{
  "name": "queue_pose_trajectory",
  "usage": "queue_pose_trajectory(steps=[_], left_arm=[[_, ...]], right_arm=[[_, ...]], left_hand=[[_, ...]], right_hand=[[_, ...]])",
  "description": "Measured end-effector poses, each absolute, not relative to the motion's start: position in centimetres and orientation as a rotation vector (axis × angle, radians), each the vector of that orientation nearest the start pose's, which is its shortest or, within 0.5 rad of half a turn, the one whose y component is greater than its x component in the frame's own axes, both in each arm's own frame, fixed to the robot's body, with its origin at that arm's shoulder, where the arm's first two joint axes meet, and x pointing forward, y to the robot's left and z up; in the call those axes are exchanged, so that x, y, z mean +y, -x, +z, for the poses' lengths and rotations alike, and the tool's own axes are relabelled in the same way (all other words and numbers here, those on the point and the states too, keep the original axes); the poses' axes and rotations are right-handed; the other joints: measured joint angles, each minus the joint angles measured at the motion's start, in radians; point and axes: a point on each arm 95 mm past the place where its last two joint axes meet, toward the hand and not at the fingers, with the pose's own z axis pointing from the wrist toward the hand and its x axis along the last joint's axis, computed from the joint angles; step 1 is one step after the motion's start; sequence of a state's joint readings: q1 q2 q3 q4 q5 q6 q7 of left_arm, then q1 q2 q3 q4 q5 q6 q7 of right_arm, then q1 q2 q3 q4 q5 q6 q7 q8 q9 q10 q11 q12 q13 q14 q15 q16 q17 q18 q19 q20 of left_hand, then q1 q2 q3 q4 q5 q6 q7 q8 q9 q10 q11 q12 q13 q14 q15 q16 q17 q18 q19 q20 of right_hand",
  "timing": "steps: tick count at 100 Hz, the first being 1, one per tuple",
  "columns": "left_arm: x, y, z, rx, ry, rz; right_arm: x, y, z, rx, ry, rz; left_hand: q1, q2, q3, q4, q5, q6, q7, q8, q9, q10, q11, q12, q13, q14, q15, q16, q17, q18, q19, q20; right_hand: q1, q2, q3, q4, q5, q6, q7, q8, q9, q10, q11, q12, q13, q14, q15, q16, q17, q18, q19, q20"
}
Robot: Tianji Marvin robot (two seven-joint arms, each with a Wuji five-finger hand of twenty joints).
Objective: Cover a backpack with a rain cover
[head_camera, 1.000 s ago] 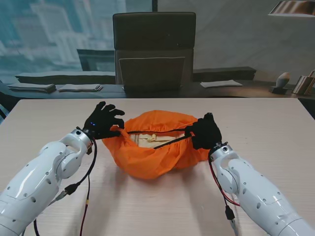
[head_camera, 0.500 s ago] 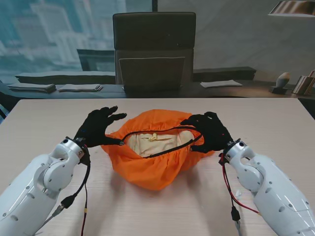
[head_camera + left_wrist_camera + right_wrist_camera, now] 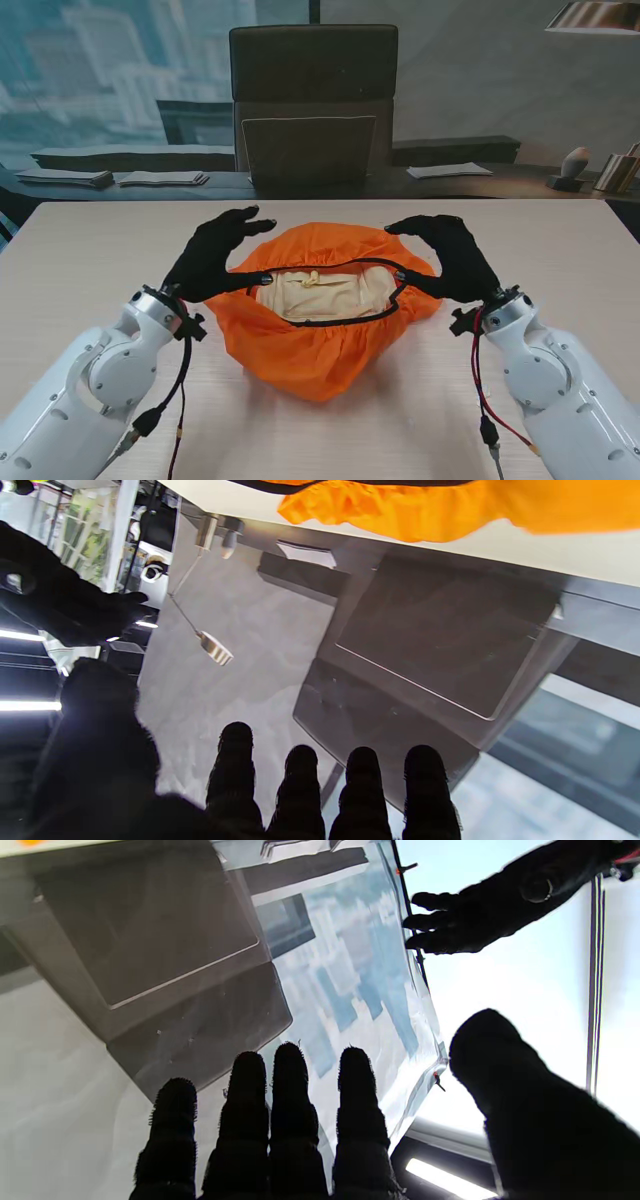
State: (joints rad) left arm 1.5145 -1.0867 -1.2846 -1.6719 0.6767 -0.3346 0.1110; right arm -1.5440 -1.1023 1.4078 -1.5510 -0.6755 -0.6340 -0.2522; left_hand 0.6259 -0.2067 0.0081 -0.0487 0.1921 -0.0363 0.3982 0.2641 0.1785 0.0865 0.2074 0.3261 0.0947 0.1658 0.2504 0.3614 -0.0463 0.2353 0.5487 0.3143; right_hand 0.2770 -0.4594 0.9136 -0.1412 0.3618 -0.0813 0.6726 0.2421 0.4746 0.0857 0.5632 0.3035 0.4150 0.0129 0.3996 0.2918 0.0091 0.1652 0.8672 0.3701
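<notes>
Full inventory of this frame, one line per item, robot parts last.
rain cover: 1, orange with a black elastic rim, centre of the table, opening facing up
backpack: 1, cream, only partly seen through the cover's opening
table: 1, light wood grain, under everything
office chair: 1, dark, beyond the far table edge
paper stacks: several, pale, on the dark desk behind
left hand: 1, black glove, fingers spread, at the cover's left rim; grip on the rim unclear
right hand: 1, black glove, fingers arched, at the cover's right rim; grip unclear
arms: 2, white, rising from the near corners, with cables hanging off them
</notes>
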Motion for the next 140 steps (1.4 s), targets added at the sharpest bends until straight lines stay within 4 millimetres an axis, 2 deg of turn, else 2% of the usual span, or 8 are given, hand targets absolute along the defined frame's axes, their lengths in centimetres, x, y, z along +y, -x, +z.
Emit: queue_pose_trajectory(steps=[13, 20, 29, 41, 54, 64, 111, 140], left_arm=[[-1.8, -41.0, -25.1, 1.285, 1.111, -2.121], [-2.2, -40.9, -25.6, 1.250, 1.175, -2.168], [-2.2, -40.8, -26.4, 1.205, 1.242, -2.228], [-1.9, -40.6, -27.6, 1.206, 1.294, -2.201], [-1.1, -40.1, -28.4, 1.186, 1.376, -2.129], [-1.0, -40.1, -28.6, 1.213, 1.353, -2.118], [-1.0, -41.3, -29.7, 1.228, 1.423, -2.119], [-1.0, -41.5, -29.8, 1.285, 1.393, -2.086]], right_arm=[[-2.3, -40.2, -26.7, 1.193, -1.084, 2.218], [-1.6, -40.1, -27.4, 1.178, -1.144, 2.206], [-1.2, -40.1, -28.1, 1.103, -1.318, 2.247], [-0.6, -39.9, -28.6, 1.102, -1.410, 2.224], [-0.3, -40.3, -29.4, 1.114, -1.434, 2.185], [-0.5, -40.7, -29.9, 1.123, -1.414, 2.162], [-0.5, -40.8, -29.6, 1.130, -1.387, 2.154], [-0.4, -40.8, -29.6, 1.134, -1.379, 2.156]], left_hand=[[0.000, 0.000, 0.000, 0.000, 0.000, -0.019, 0.008, 0.009, 0.010, 0.000, 0.006, 0.000, 0.000, 0.000, 0.002, 0.000, 0.000, 0.000, 0.013, 0.000], [0.000, 0.000, 0.000, 0.000, 0.000, -0.020, 0.012, 0.010, 0.011, 0.000, 0.006, -0.001, 0.000, 0.000, 0.002, 0.000, 0.000, 0.000, 0.013, 0.000], [0.001, 0.001, 0.000, 0.000, 0.000, -0.020, 0.056, 0.023, 0.025, 0.002, 0.048, -0.010, 0.054, 0.005, 0.020, 0.001, 0.018, 0.009, 0.025, 0.000], [0.003, 0.010, 0.000, 0.001, 0.000, -0.020, 0.025, 0.014, 0.025, 0.009, 0.018, -0.059, 0.047, 0.011, 0.016, -0.015, 0.019, 0.008, 0.025, -0.002], [0.038, 0.009, 0.001, 0.002, 0.000, -0.018, 0.057, 0.022, 0.025, 0.011, 0.018, -0.059, 0.047, 0.014, 0.016, -0.015, 0.018, 0.012, 0.025, -0.012], [0.040, 0.009, 0.001, 0.002, 0.001, -0.018, 0.087, 0.036, 0.025, 0.011, 0.035, -0.054, 0.049, 0.014, 0.016, -0.015, 0.018, 0.012, 0.025, -0.012], [0.052, 0.008, 0.023, 0.010, 0.001, -0.015, 0.099, 0.047, 0.025, 0.011, 0.055, -0.048, 0.049, 0.014, 0.016, -0.015, 0.019, 0.012, 0.025, -0.013], [0.051, 0.008, 0.024, 0.010, 0.001, -0.014, 0.099, 0.047, 0.025, 0.011, 0.055, -0.048, 0.048, 0.014, 0.016, -0.015, 0.018, 0.012, 0.025, -0.013]], right_hand=[[0.000, 0.026, -0.001, 0.000, 0.010, 0.025, -0.009, -0.001, 0.008, 0.001, -0.011, 0.000, 0.000, 0.000, -0.001, 0.000, -0.023, -0.020, 0.060, -0.046], [-0.002, 0.027, 0.014, 0.000, 0.036, 0.067, -0.033, -0.017, 0.020, 0.022, -0.029, 0.000, 0.000, 0.000, -0.013, -0.010, -0.024, -0.025, 0.072, -0.067], [-0.041, 0.038, 0.035, 0.000, 0.036, 0.127, -0.054, -0.028, 0.019, 0.038, -0.046, 0.000, 0.000, 0.010, -0.037, -0.021, -0.035, -0.044, 0.077, -0.084], [-0.041, 0.040, 0.050, 0.000, 0.036, 0.141, -0.077, -0.040, 0.018, 0.041, -0.069, -0.011, 0.000, 0.012, -0.061, -0.037, -0.045, -0.050, 0.077, -0.097], [-0.040, 0.036, 0.037, 0.000, 0.032, 0.041, -0.060, -0.040, -0.007, 0.041, -0.072, -0.013, -0.001, 0.009, -0.073, -0.039, -0.058, -0.054, 0.065, -0.124], [-0.020, 0.014, 0.000, -0.001, 0.032, 0.003, -0.046, -0.040, -0.011, 0.041, -0.071, -0.013, -0.006, 0.005, -0.073, -0.039, -0.059, -0.054, 0.064, -0.126], [-0.020, 0.010, -0.017, 0.000, 0.032, 0.002, -0.034, -0.031, -0.012, 0.039, -0.071, -0.013, -0.006, 0.000, -0.073, -0.039, -0.059, -0.056, 0.064, -0.135], [-0.020, 0.010, -0.027, 0.000, 0.032, 0.001, -0.033, -0.031, -0.012, 0.039, -0.070, -0.013, -0.006, 0.000, -0.073, -0.039, -0.059, -0.056, 0.064, -0.135]])
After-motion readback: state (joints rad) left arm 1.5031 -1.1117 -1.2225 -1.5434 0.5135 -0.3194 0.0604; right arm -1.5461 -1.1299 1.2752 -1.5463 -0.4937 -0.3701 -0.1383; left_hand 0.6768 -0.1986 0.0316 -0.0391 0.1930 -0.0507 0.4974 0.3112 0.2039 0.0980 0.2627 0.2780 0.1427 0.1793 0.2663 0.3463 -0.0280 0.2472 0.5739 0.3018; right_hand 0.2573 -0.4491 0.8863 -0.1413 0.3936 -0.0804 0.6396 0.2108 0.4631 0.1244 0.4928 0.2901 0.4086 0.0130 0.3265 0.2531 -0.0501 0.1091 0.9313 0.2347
